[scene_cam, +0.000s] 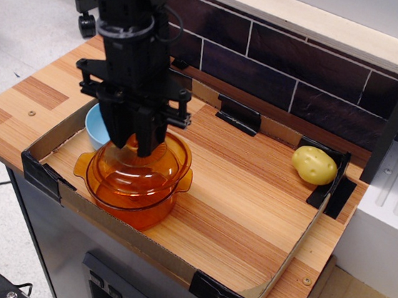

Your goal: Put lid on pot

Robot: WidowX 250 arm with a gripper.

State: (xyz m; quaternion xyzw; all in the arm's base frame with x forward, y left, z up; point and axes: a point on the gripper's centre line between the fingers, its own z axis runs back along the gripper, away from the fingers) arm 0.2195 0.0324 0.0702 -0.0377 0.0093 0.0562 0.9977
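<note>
The transparent orange pot [136,199] stands at the front left of the cardboard tray, one flat side handle showing at its left. The transparent orange lid [156,160] lies over the pot's rim, about level. My black gripper [134,144] comes straight down over the lid's centre, its fingers shut on the knob, which they hide. The gripper and arm cover the back half of the lid.
A light blue bowl [96,126] sits just behind and left of the pot, mostly hidden by the arm. A yellow potato [314,165] lies at the tray's far right corner. Low cardboard walls [291,256] with black corner clips ring the wooden surface; a dark tiled wall stands behind.
</note>
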